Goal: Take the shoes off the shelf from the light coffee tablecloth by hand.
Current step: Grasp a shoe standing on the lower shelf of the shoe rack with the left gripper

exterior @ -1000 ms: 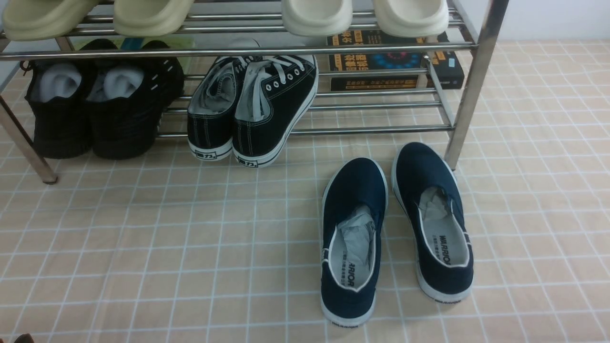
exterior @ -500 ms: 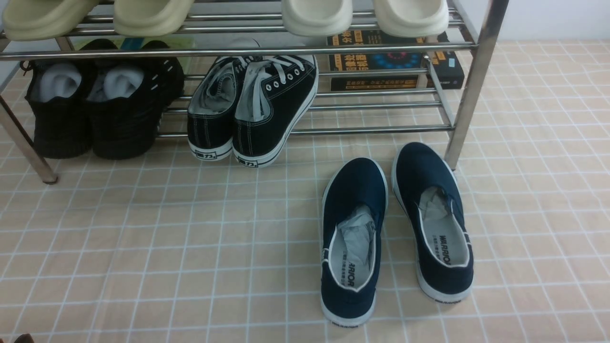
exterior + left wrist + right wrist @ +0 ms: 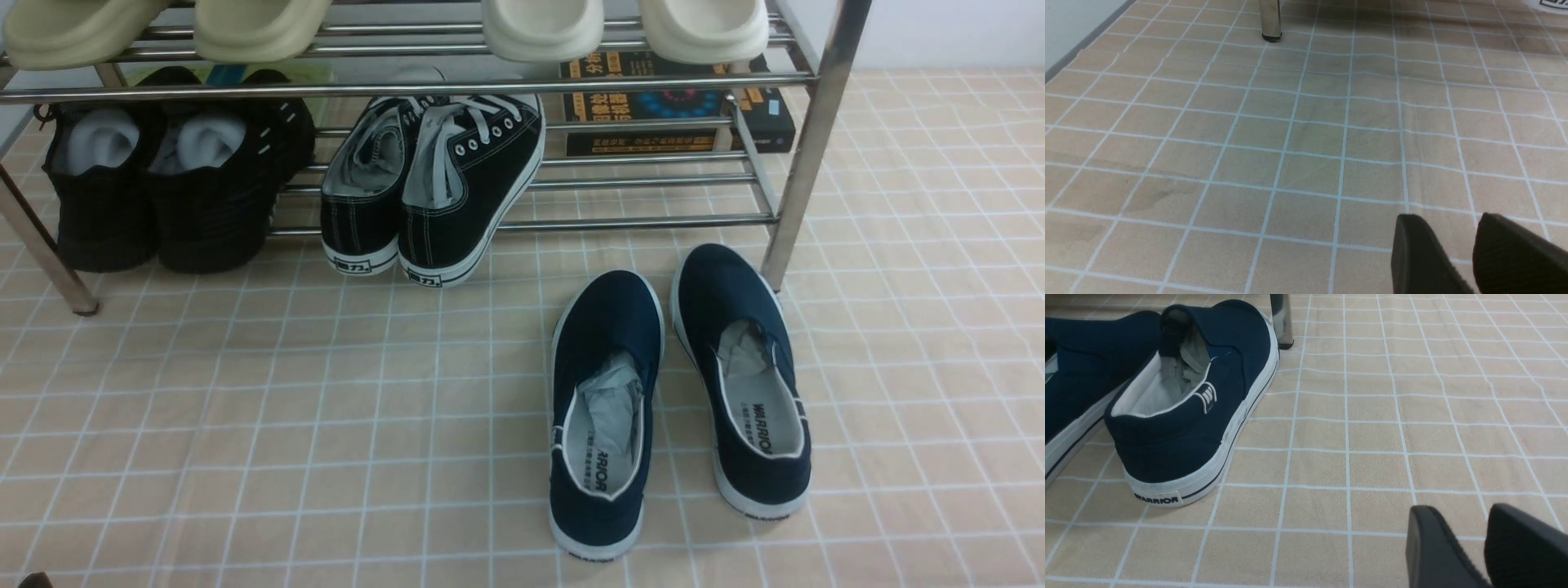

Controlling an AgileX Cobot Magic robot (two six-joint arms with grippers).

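The shoes (image 3: 433, 188), black canvas lace-ups with white laces and soles, sit on the bottom tier of the chrome shelf (image 3: 653, 221). Their heels hang over its front bar in the air above the light coffee tablecloth (image 3: 286, 408). Neither gripper shows in the front view. In the left wrist view my left gripper (image 3: 1447, 218) hovers open over bare cloth, with one shelf leg (image 3: 1270, 20) ahead of it. In the right wrist view my right gripper (image 3: 1457, 510) is open over the cloth, nothing between its fingers, to the side of the navy slip-ons (image 3: 1196, 408).
The navy slip-ons (image 3: 678, 392) lie on the cloth in front of the shelf's right post (image 3: 804, 155). All-black shoes stuffed with grey paper (image 3: 163, 188) fill the lower tier's left. A dark box (image 3: 678, 106) lies behind. Cream slippers (image 3: 539, 24) sit on the upper tier.
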